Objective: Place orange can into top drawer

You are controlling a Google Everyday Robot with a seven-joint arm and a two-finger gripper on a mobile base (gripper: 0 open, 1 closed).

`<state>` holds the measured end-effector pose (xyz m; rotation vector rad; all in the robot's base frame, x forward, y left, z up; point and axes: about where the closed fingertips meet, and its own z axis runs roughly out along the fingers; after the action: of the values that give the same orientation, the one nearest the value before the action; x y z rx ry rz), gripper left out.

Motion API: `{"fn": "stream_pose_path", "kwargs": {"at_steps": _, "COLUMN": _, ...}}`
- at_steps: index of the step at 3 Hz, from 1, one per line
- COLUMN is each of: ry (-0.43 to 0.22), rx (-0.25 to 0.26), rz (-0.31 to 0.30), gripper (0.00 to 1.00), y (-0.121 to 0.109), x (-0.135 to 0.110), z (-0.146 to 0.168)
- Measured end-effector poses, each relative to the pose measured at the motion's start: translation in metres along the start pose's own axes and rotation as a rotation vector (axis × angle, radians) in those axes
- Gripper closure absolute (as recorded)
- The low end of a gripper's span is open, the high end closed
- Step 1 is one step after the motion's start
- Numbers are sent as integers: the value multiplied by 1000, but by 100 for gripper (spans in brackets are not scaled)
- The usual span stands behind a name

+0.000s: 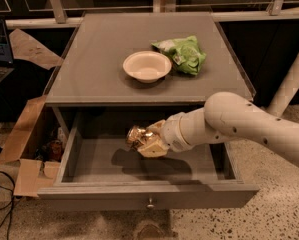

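Gripper: you find the gripper [149,143] at the centre of the frame, inside the open drawer's space, with its cream fingers clamped on the can.
Orange can: the orange can [135,135] sits in that grip, sticking out to the left of the fingers; it hangs above the drawer floor, and its shadow lies on the floor beneath.
Arm: the white arm [239,124] comes in from the right edge and reaches down and left over the drawer's right side.
Top drawer: you see the top drawer [89,198] pulled out toward the bottom of the frame, its small round knob [150,203] at the middle of the front panel.
Cabinet top: the cream bowl [147,66] stands on the grey cabinet top [94,59], the green snack bag [185,54] just to its right.
Left edge: an open cardboard box [24,134] stands beside the cabinet.
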<state>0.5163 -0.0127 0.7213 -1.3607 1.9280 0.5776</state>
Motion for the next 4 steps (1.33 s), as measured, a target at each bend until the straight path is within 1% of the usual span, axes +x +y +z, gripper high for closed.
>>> {"fn": "stream_pose_path", "kwargs": {"at_steps": 2, "ry": 54, "rx": 11, "rz": 98, "gripper": 100, "y": -7, "x": 51, "z": 19}}
{"fn": "stream_pose_path", "kwargs": {"at_steps": 3, "ry": 58, "rx": 11, "rz": 104, "gripper": 84, "y": -8, "x": 54, "z": 19}}
{"fn": "stream_pose_path", "kwargs": {"at_steps": 4, "ry": 58, "rx": 11, "rz": 104, "gripper": 62, "y": -8, "x": 54, "z": 19}}
